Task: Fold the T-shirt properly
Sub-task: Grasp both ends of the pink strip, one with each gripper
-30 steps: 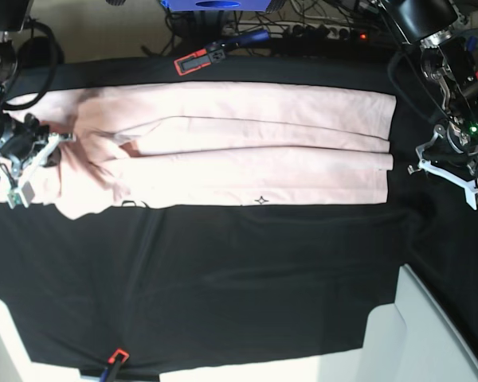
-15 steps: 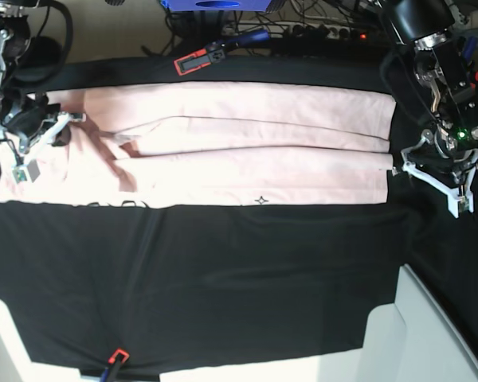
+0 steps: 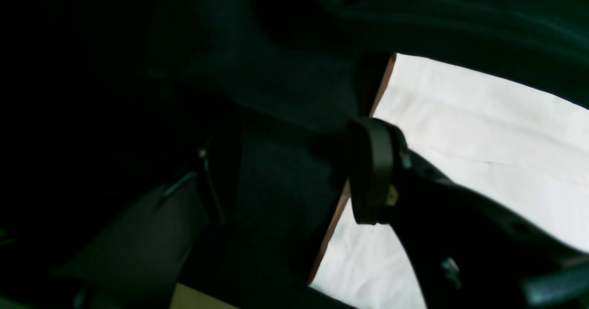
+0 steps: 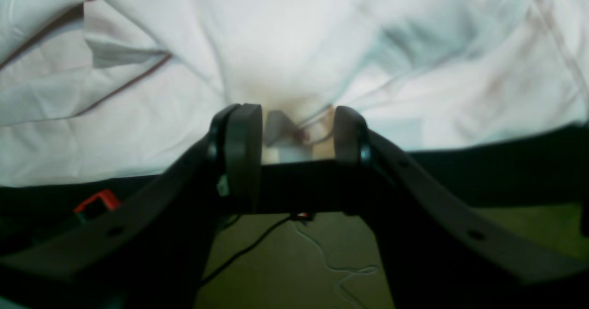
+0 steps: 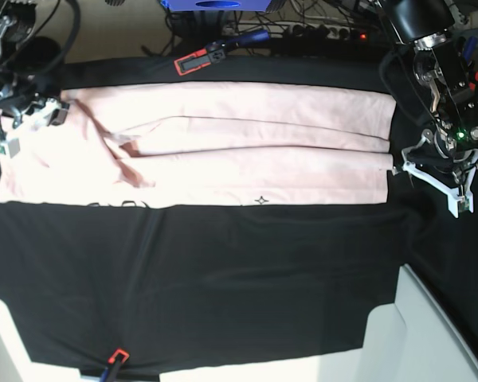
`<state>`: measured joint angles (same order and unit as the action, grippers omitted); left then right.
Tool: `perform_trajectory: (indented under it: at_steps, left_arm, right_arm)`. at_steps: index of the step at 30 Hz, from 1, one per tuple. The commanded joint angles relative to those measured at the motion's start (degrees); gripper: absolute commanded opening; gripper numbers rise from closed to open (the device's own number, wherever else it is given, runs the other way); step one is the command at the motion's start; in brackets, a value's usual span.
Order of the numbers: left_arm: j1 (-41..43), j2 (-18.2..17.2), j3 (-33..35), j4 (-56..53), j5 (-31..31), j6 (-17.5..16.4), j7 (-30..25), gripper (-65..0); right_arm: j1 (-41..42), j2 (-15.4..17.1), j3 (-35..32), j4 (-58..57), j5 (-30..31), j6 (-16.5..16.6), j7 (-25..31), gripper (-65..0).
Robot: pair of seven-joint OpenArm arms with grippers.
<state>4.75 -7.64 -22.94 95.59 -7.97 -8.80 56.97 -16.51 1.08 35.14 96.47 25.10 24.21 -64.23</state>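
T-shirt [image 5: 223, 147]: folded lengthwise into a long pink band across the black table cloth [image 5: 223, 278] | left gripper [image 5: 430, 179]: at band's end edge, jaws apart, holding nothing | right gripper [image 4: 294, 136]: at opposite end, jaws parted over fabric

Right pincer [image 4: 297, 136] raised at the far left of the base view, jaws parted with a clear gap between the dark pads, left pincer [image 5: 427, 177] at the far right, white fingers spread, wrist angled downward, arm reaching in from above
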Motion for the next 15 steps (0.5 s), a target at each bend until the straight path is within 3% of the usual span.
perform_trajectory:
  at_steps: [1,4,8,15]
  left_arm:
    - [-0.67,-0.76,-0.14,0.89,-0.08,0.40,-1.01,-29.2]
    - [-0.67,-0.76,-0.14,0.89,0.01,0.40,-1.01,-29.2]
    - [-0.67,-0.76,-0.14,0.89,0.01,0.40,-1.01,-29.2]
    - [-0.75,0.47,-0.14,1.42,-0.60,0.40,-1.01,-28.9]
  right_arm:
    - [0.29,-0.25,2.01,2.13,0.52,0.28,0.89,-39.9]
    - [0.29,-2.36,5.79,5.20,0.44,0.28,0.89,-39.9]
    - [0.21,-2.53,6.23,10.04,0.44,0.28,0.89,-39.9]
    - [2.14,-0.51,-1.60,7.67,0.44,0.54,1.24,-39.9]
